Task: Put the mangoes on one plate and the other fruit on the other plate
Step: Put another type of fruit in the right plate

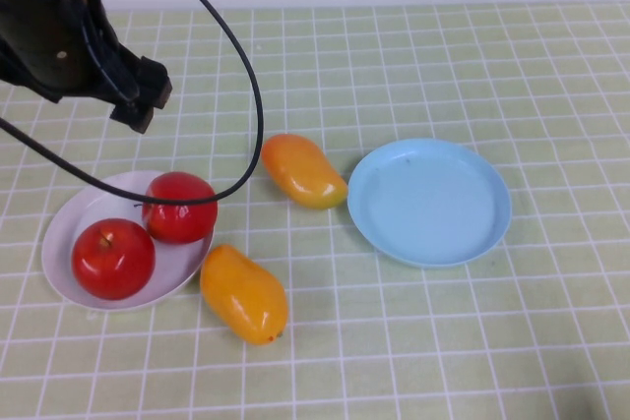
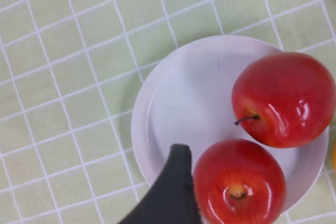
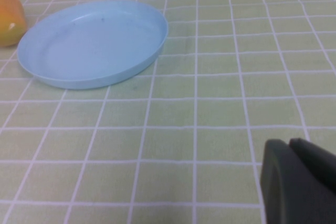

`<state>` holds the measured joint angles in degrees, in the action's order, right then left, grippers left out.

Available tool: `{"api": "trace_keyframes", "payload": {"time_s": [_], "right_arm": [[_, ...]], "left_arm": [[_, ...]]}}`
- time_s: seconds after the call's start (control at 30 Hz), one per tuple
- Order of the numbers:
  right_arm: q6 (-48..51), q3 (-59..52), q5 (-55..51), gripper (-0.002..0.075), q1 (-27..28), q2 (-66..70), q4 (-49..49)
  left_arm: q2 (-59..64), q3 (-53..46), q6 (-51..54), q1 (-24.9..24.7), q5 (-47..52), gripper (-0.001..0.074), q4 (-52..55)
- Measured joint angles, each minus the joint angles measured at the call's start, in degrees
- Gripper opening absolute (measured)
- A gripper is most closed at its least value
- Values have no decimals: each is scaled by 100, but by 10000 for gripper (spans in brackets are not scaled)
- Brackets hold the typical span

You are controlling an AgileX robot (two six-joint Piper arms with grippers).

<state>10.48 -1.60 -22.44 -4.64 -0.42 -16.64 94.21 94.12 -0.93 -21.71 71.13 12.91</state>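
Observation:
Two red apples (image 1: 179, 206) (image 1: 113, 258) lie side by side on the white plate (image 1: 84, 213) at the left. One mango (image 1: 302, 170) rests on the table against the light blue plate (image 1: 429, 202), which holds nothing. A second mango (image 1: 244, 294) lies on the table by the white plate's near rim. My left gripper (image 1: 141, 97) hangs open above and behind the white plate, holding nothing. In the left wrist view one dark finger (image 2: 176, 182) shows beside an apple (image 2: 239, 184). My right gripper (image 3: 290, 145) is shut, low over the table, with the blue plate (image 3: 94, 43) some way ahead of it.
A green checked cloth covers the table. The left arm's black cable (image 1: 251, 95) loops down over the white plate and the far apple. A white wall runs along the table's far edge.

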Motion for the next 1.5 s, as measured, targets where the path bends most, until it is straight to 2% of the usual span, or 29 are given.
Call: {"api": "trace_keyframes", "payload": {"time_s": [0.1,0.17,0.23,0.3,0.37,0.4,0.47,0.6,0.73,1.03,1.17,1.27,1.5], "right_arm": [[0,0,0,-16,0,0,0],[0,0,0,-16,0,0,0],[0,0,0,-16,0,0,0],[0,0,0,-16,0,0,0],[0,0,0,-16,0,0,0],[0,0,0,-16,0,0,0],[0,0,0,-16,0,0,0],[0,0,0,-16,0,0,0],[0,0,0,-16,0,0,0],[0,0,0,-17,0,0,0],[0,0,0,-16,0,0,0],[0,0,0,-16,0,0,0],[0,0,0,-17,0,0,-2]], "left_arm": [[0,0,0,0,0,655,0],[0,0,-8,0,0,606,0],[-5,0,-22,0,0,486,0],[-48,0,-22,0,0,295,0],[-172,0,-22,0,0,139,-40],[-273,-12,-22,0,0,92,-63],[-512,-81,-22,0,0,45,-197],[-1216,-562,13,0,0,13,-478],[-2181,-1470,26,0,-512,6,-652],[-4742,-4472,39,0,-2908,4,-1291],[-5763,-5642,26,-10,-3839,4,-1075],[-6297,-6069,16,-10,-4367,4,-969],[-6752,-6311,-59,-10,-4947,4,-997]]}}
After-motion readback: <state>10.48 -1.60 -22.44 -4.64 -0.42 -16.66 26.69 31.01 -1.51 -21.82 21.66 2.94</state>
